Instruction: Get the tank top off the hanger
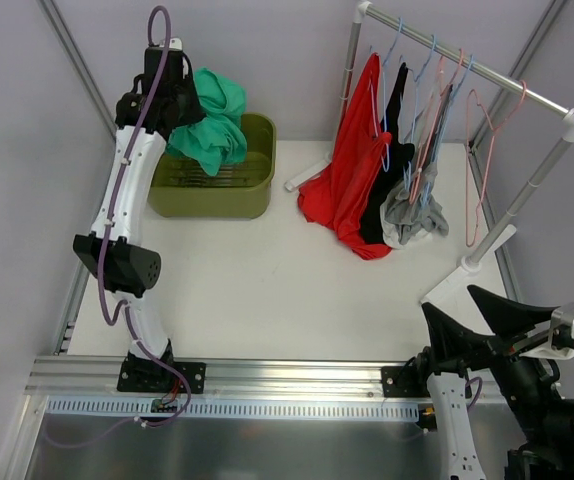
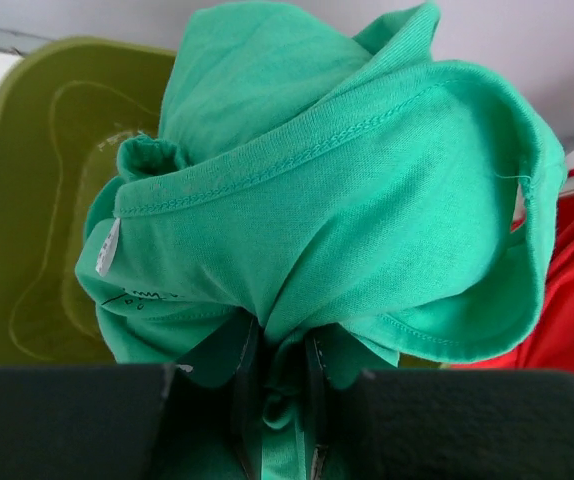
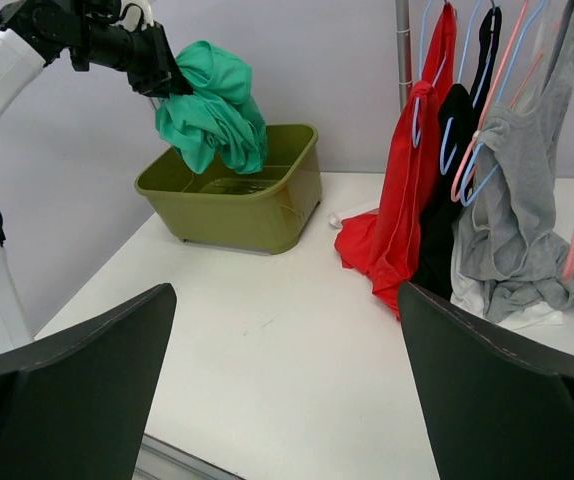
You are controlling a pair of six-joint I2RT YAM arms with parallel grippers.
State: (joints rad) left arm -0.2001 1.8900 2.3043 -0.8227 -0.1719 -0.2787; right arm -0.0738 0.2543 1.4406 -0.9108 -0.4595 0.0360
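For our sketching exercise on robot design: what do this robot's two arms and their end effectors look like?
The left arm has white tubular links, black joint housings and a thin purple cable running along it. The right arm matches: white link, black joints. The left end effector is black; the right end effector has two broad, matte black, wedge-shaped fingers.

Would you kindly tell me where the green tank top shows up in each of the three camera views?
Top external: green tank top upper left, over the olive bin.
Left wrist: fills the centre, bin at left.
Right wrist: upper left, above the bin.
Shared landmark: the olive bin.
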